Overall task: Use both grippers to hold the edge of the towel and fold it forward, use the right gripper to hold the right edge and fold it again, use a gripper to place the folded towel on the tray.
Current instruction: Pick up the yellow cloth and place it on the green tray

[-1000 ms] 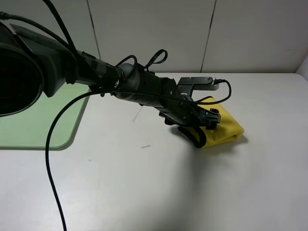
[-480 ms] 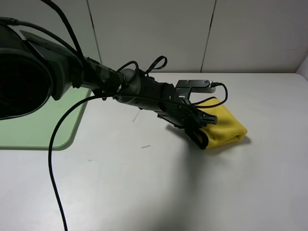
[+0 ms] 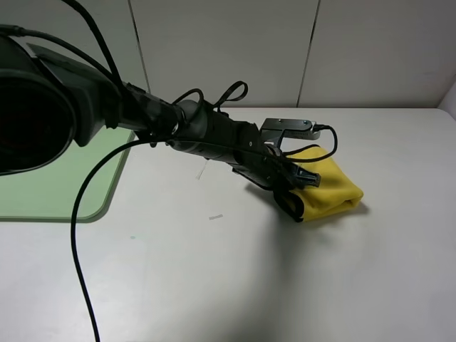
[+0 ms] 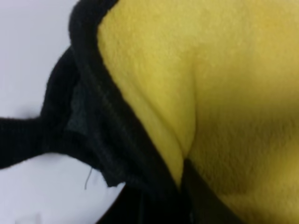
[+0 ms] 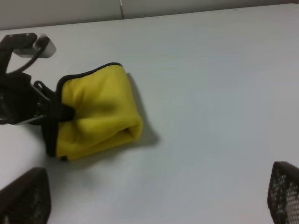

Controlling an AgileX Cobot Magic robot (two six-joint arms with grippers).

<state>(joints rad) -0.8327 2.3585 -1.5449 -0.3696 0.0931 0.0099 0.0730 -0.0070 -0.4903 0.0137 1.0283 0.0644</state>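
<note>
From the high camera: folded yellow towel [image 3: 329,187] at about 3 o'clock of table centre, green tray [image 3: 57,178] far off at 9 o'clock. Left gripper [image 3: 305,178] reaching across, clamped on the towel's black-trimmed left edge.

From the left wrist: yellow fleece filling the right of the frame, black trim pinched at 6 o'clock; grasping the towel.

From the right wrist: towel [image 5: 93,112] at 10 o'clock, well apart from the right gripper [image 5: 154,196], fingers [image 5: 25,196] spread, holding nothing.

Likely step: grasping the folded towel. Next: lift and carry toward the tray.
</note>
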